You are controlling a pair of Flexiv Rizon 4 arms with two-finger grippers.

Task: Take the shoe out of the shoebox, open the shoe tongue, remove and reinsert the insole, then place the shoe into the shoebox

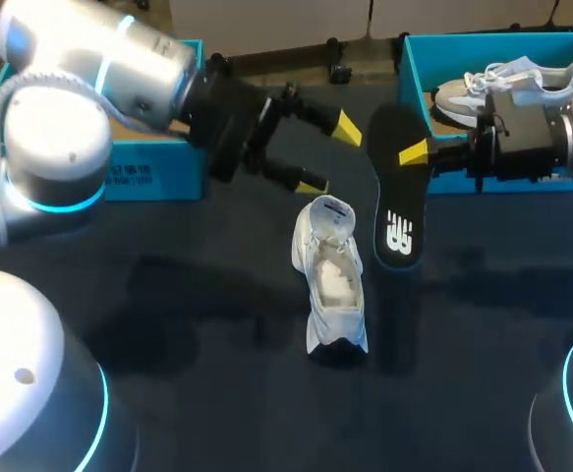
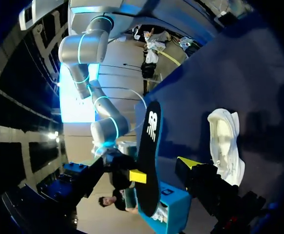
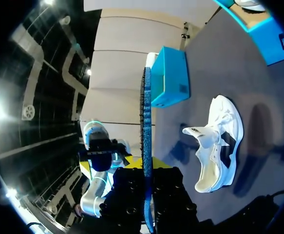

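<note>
With right pincer (image 1: 416,155) clamped on insole (image 1: 396,197) and left pincer (image 1: 330,157) agape, angle toe-end down into shoe (image 1: 333,285) below, steadying heel.

1. White shoe (image 1: 333,275) stands upright mid-table, tongue lifted open
2. Black insole (image 1: 396,197), white logo, held in the air just right of the shoe
3. Blue shoebox (image 1: 414,74), far right, open, second shoe (image 1: 507,84) inside

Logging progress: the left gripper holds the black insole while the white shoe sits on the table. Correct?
No: the right gripper holds the black insole, as the right wrist view shows; the left gripper is open. The white shoe does sit on the table.
</note>
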